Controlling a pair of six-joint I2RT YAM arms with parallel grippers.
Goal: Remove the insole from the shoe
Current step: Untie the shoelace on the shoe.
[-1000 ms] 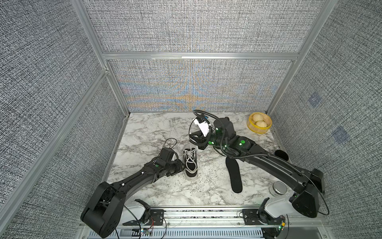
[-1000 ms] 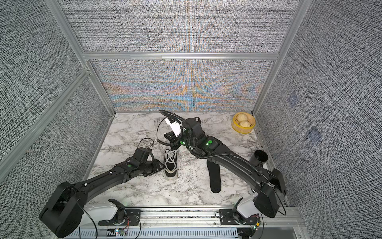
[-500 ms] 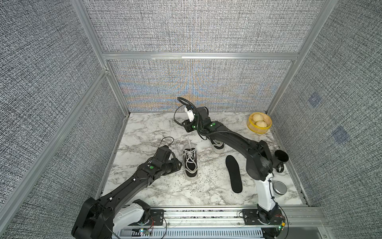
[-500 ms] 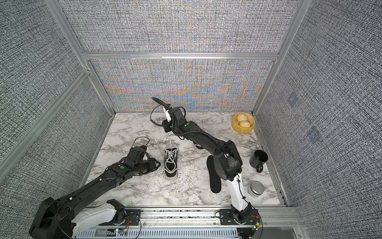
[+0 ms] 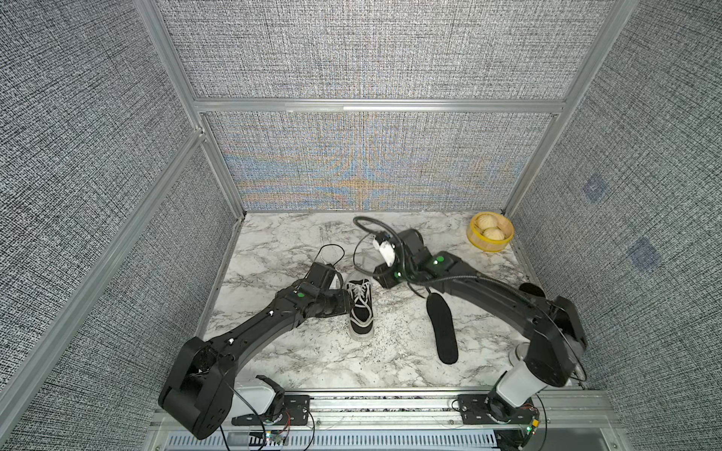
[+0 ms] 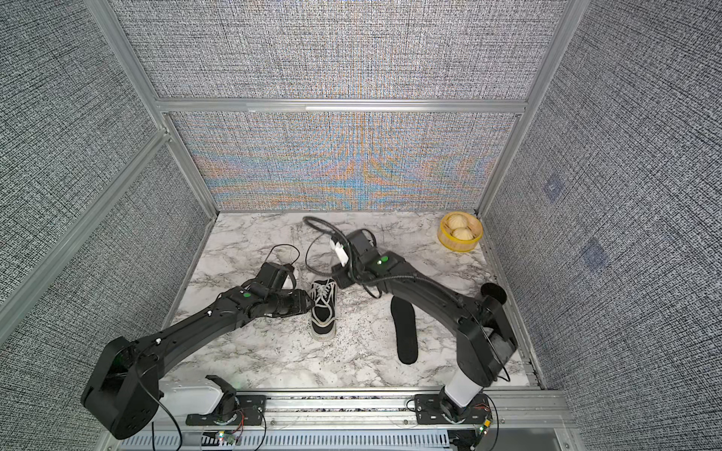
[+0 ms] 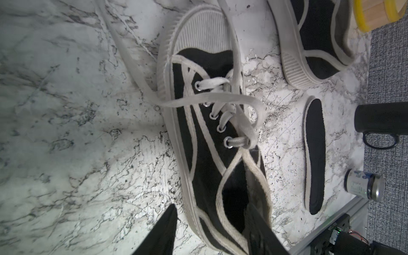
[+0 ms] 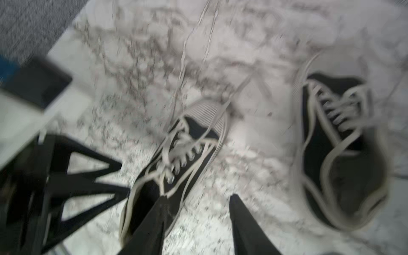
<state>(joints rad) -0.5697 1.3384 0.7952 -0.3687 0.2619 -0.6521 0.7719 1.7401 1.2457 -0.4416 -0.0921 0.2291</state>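
Insole (image 5: 441, 332) is seen flat on the table (image 5: 312, 359) at three o'clock of the shoe (image 5: 361, 308), judged already out; left pincer (image 7: 212, 212) is part open above the shoe's left side, bracing nothing; right pincer (image 8: 197, 198) is parted, empty

- With twelve o'clock at the back wall (image 5: 363, 164), the shoe (image 5: 361, 308) stands mid-worktop (image 5: 281, 242), toe to twelve.
- The insole (image 5: 441, 330) lies at the shoe's three o'clock, apart from it, lengthwise twelve to six.
- The second shoe (image 7: 315, 39) lies between shoe and basket (image 5: 488, 246), which sits in the two-o'clock corner.
- The mug (image 5: 529, 289) stands at three o'clock, past the insole.
- The left hand (image 5: 345, 303) is at the shoe's nine o'clock.
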